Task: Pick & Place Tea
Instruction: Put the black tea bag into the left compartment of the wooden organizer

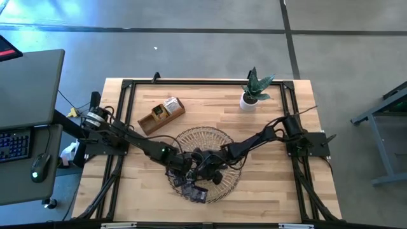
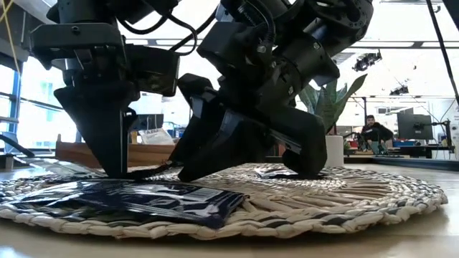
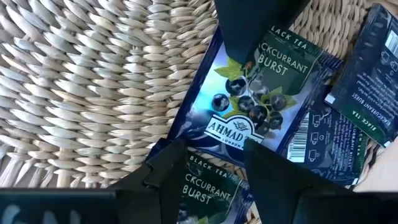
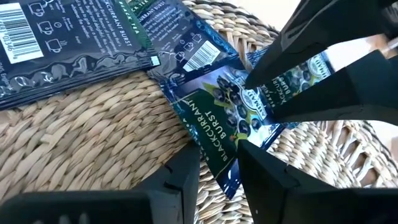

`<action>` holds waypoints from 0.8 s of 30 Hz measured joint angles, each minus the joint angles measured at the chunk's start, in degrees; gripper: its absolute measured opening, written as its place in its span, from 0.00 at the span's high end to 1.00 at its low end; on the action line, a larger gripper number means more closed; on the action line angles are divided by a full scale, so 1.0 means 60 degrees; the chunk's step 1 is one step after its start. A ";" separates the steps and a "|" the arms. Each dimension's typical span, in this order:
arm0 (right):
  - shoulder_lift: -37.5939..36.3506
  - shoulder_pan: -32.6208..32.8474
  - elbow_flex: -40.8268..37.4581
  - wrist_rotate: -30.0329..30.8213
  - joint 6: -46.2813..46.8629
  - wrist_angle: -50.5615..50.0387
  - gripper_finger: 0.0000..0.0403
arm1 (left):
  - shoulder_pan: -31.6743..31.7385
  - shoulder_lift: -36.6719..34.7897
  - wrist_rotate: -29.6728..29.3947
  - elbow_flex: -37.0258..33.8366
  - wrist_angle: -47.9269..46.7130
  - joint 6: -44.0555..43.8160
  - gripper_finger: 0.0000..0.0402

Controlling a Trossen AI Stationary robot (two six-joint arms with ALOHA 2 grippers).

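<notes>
Several dark blue tea sachets lie flat on the round wicker tray (image 1: 219,137). One, printed "Blackcurrant Burst" (image 4: 217,118), lies between both grippers. My left gripper (image 3: 214,165) points steeply down, open, over its logo end, and a second sachet (image 3: 205,193) lies under its fingers. My right gripper (image 4: 217,171) slants down from the table's right and is open. Its fingers stand either side of the first sachet's printed end (image 4: 227,168). More sachets (image 4: 81,43) lie beside these. My left gripper's fingertips (image 2: 118,170) reach down to the sachets on the tray; I cannot tell whether they touch. My right gripper's fingers (image 4: 267,174) flank the sachet's end, which lies flat on the tray; I cannot tell whether they touch it.
A brown wooden box (image 1: 160,114) with sachets in it stands at the far left of the tray. A potted plant (image 1: 254,89) stands at the far right. The two grippers (image 1: 198,169) are close together over the tray's near half.
</notes>
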 joint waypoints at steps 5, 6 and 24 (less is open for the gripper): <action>-0.0031 0.0009 0.0007 0.0331 -0.0146 0.0035 0.77 | -0.0022 -0.0098 -0.0111 -0.0001 -0.0157 0.0033 0.60; -0.0061 0.0012 0.0007 0.0383 -0.0251 -0.0012 0.78 | -0.0065 -0.0098 -0.0164 -0.0001 -0.0166 0.0024 0.60; -0.2458 0.0658 0.0060 0.0846 -0.2705 -0.3237 0.99 | -0.0047 -0.2181 -0.1528 -0.0001 -0.0491 0.1394 0.60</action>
